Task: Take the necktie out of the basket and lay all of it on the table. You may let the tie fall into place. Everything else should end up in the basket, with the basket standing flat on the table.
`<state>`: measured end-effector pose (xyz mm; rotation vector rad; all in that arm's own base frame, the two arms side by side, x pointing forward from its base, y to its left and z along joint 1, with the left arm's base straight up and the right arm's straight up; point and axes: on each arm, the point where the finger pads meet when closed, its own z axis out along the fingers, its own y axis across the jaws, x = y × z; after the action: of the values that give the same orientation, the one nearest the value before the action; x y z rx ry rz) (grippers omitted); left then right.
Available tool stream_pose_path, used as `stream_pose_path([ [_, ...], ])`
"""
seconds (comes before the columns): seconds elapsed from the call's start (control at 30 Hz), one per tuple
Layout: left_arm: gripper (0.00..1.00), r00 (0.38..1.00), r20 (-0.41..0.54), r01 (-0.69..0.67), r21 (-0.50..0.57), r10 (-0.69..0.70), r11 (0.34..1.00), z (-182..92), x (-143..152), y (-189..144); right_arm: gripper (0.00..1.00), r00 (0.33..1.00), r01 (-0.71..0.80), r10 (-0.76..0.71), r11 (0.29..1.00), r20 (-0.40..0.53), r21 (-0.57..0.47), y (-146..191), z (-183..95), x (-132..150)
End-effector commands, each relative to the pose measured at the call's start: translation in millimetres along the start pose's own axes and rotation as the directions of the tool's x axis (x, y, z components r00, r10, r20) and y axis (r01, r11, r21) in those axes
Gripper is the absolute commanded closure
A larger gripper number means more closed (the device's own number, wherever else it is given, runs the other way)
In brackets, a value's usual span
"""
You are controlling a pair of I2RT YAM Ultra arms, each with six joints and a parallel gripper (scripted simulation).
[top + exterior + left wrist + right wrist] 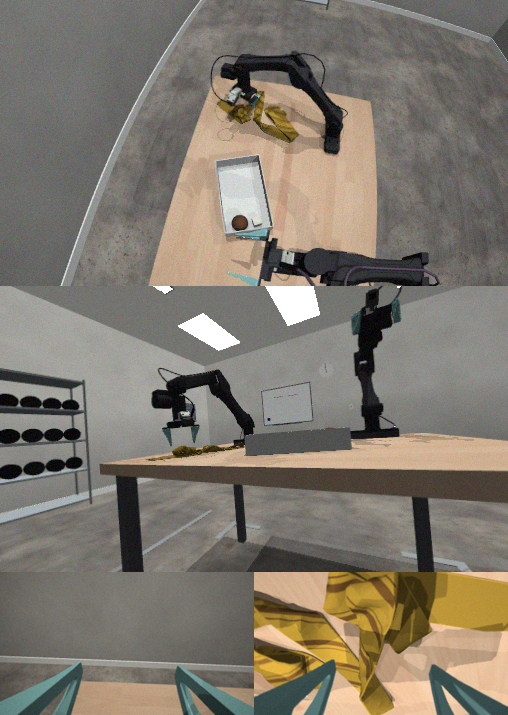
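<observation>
Because all of it had to lie on the table (330,200) (300,462) (127,698) (456,703), the one tie (282,120) (185,450) (375,601) sat beyond the basket (237,161) (297,442), folds probably harmless. Over it my right pincer (242,101) (182,443) (382,666) stood apart, holding nothing. One ball (240,222) (330,428) and one block (256,221) lay inside the flat basket, where they belonged. Past its opposite end my left pincer (232,254) (376,317) (129,668) gaped, unneeded, I judged.
</observation>
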<state>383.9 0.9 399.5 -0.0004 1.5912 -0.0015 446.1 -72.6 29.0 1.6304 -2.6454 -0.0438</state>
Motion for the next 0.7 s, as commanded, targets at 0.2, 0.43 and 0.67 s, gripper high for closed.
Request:
stream_pose_path([
  [0.2,0.0,1.0,0.0,0.0,0.0,0.0,1.0,0,0,0,0.0,1.0,0.012,-0.012,0.999,0.014,0.042,-4,-35,-2],
  [0.43,0.0,1.0,0.0,0.0,0.0,0.0,1.0,0,0,0,0.0,1.0,0.012,-0.012,0.999,0.014,0.042,-2,-68,-2],
  [0.67,0.0,1.0,0.0,0.0,0.0,0.0,1.0,0,0,0,0.0,1.0,0.012,-0.012,0.999,0.014,0.042,-1,-92,-1],
])
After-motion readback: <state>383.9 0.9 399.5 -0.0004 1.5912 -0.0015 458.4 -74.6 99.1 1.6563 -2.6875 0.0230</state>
